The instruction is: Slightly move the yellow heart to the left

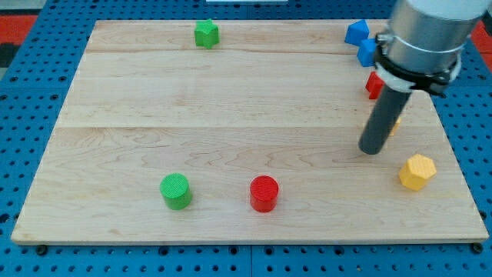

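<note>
My tip [371,151] rests on the wooden board [231,115] at the view's right. A sliver of a yellow block [396,125] shows just right of the rod; the rod hides most of it, so I cannot make out its shape. A yellow hexagon block [417,171] lies to the lower right of my tip, apart from it.
A red block [373,85] sits partly hidden behind the arm above my tip. Two blue blocks [356,32] [367,53] lie at the top right. A green block [206,34] is at the top. A green cylinder [176,191] and a red cylinder [264,193] stand near the bottom.
</note>
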{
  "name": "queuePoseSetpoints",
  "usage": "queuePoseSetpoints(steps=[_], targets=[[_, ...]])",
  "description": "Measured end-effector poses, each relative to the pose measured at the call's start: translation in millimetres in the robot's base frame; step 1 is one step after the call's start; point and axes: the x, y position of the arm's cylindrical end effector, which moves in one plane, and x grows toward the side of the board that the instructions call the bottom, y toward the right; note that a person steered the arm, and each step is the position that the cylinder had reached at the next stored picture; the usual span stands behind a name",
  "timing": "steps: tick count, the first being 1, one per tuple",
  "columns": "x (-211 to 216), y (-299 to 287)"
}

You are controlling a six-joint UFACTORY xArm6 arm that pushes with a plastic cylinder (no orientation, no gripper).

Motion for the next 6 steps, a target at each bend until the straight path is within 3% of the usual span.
queuePoseSetpoints(steps=[2, 4, 5, 6], targets=[[-33.4, -12.7], [-41.3, 29.2], [-42.8, -4.6], [-26.3, -78.7]])
